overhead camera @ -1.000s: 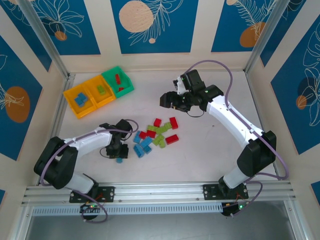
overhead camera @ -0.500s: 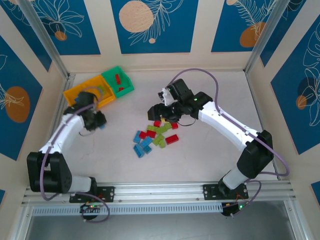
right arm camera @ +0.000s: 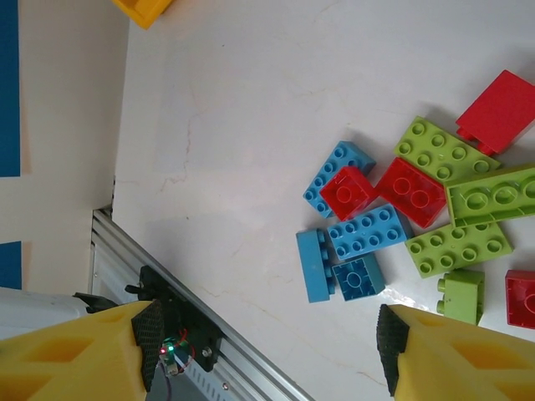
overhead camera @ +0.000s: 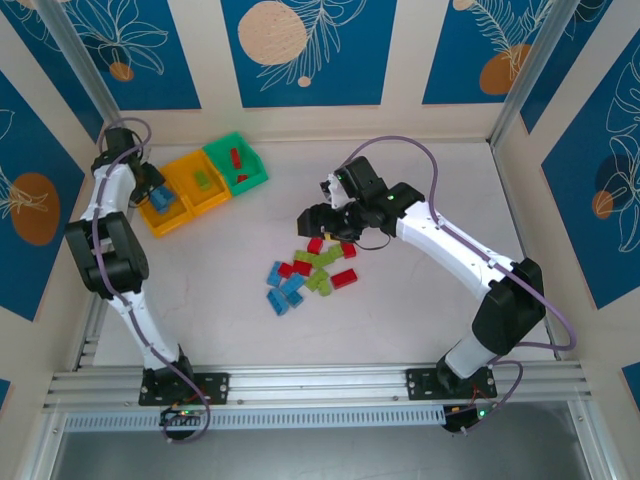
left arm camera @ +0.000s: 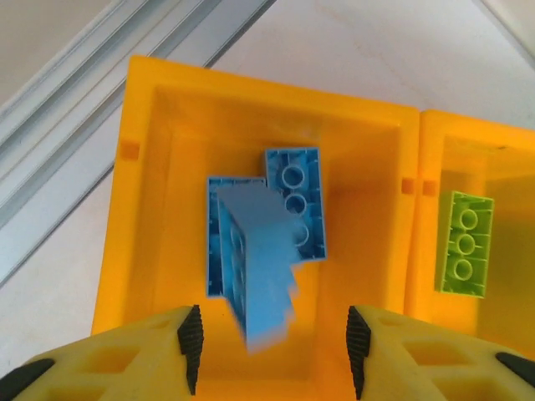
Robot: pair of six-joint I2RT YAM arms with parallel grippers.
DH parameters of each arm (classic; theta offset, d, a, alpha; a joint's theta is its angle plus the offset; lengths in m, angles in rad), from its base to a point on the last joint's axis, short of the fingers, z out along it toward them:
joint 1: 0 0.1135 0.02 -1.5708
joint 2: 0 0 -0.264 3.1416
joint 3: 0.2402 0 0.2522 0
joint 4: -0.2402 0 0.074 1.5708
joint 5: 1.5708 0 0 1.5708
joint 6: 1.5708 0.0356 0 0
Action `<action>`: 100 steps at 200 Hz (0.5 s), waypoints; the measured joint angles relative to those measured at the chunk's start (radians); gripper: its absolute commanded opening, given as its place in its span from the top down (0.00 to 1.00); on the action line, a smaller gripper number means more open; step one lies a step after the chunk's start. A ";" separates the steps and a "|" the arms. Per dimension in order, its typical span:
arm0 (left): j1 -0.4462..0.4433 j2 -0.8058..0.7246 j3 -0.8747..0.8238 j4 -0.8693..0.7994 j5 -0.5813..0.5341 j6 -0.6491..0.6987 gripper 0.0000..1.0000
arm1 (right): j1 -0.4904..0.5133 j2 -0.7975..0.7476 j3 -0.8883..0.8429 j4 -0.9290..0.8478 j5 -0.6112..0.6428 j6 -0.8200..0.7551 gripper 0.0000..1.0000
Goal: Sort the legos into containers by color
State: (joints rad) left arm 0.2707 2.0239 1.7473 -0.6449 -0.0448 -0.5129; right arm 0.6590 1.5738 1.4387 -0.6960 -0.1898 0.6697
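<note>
Both open | left fingers (left arm camera: 100, 359): blue lego (left arm camera: 259, 267) loose between | right fingers (right arm camera: 75, 351): empty

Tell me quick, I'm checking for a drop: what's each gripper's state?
Left gripper: open, with a blue brick loose under it, over the yellow bin.
Right gripper: open, empty.

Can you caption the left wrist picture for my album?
Open left gripper over the orange-yellow bin, a blurred blue brick above blue bricks inside.
</note>
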 measured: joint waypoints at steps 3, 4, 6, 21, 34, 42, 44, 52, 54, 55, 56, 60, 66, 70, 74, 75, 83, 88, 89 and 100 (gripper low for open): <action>0.000 0.000 0.000 -0.002 0.002 0.000 0.48 | 0.000 0.000 0.000 0.000 0.000 0.000 0.29; 0.000 0.000 0.000 -0.003 0.003 0.000 0.48 | 0.000 0.000 0.000 0.000 0.000 0.000 0.29; 0.000 -0.001 0.000 -0.005 0.007 -0.001 0.48 | 0.000 0.000 -0.001 0.000 0.001 0.000 0.29; -0.004 -0.028 -0.019 -0.002 0.038 -0.003 0.49 | 0.000 0.000 -0.010 0.003 0.003 0.000 0.29; -0.016 -0.093 -0.081 -0.002 0.066 -0.010 0.49 | 0.000 0.000 -0.021 0.003 0.004 0.004 0.29; -0.030 -0.144 -0.128 -0.003 0.074 -0.012 0.50 | 0.000 0.000 -0.027 0.003 0.006 0.008 0.29; -0.034 -0.158 -0.142 -0.002 0.074 -0.012 0.50 | 0.000 0.000 -0.028 0.003 0.006 0.008 0.29; -0.066 -0.228 -0.196 -0.005 0.080 -0.012 0.51 | 0.000 0.001 -0.029 0.003 0.008 0.011 0.29; -0.074 -0.242 -0.206 -0.006 0.082 -0.013 0.51 | 0.000 0.002 -0.029 0.004 0.009 0.013 0.29; -0.081 -0.255 -0.216 -0.005 0.082 -0.013 0.51 | 0.000 0.002 -0.029 0.004 0.009 0.013 0.29; -0.084 -0.261 -0.220 -0.005 0.082 -0.013 0.51 | 0.000 0.002 -0.029 0.004 0.009 0.014 0.29; -0.112 -0.299 -0.248 -0.003 0.087 -0.013 0.52 | 0.000 0.002 -0.029 0.004 0.011 0.015 0.29; -0.153 -0.350 -0.282 -0.005 0.091 -0.011 0.52 | 0.000 0.002 -0.029 0.004 0.011 0.019 0.29; -0.184 -0.378 -0.300 -0.004 0.093 -0.011 0.53 | -0.001 0.002 -0.029 0.005 0.011 0.019 0.29; -0.224 -0.412 -0.320 -0.005 0.099 -0.011 0.53 | -0.002 0.002 -0.029 0.006 0.012 0.019 0.29; -0.231 -0.418 -0.323 -0.005 0.100 -0.011 0.53 | -0.002 0.002 -0.029 0.006 0.013 0.019 0.29; -0.309 -0.470 -0.357 -0.001 0.109 -0.007 0.54 | -0.005 0.002 -0.029 0.006 0.016 0.019 0.29; -0.350 -0.496 -0.375 0.000 0.119 -0.004 0.54 | -0.005 0.003 -0.029 0.007 0.018 0.019 0.29; -0.358 -0.499 -0.377 0.001 0.121 -0.004 0.54 | -0.005 0.003 -0.029 0.007 0.019 0.019 0.29; -0.465 -0.541 -0.419 0.001 0.137 0.000 0.54 | -0.007 0.004 -0.030 0.006 0.031 0.022 0.29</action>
State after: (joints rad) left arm -0.1940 1.4834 1.3285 -0.6441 0.0921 -0.5125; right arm 0.6518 1.5776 1.4090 -0.6903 -0.1593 0.6918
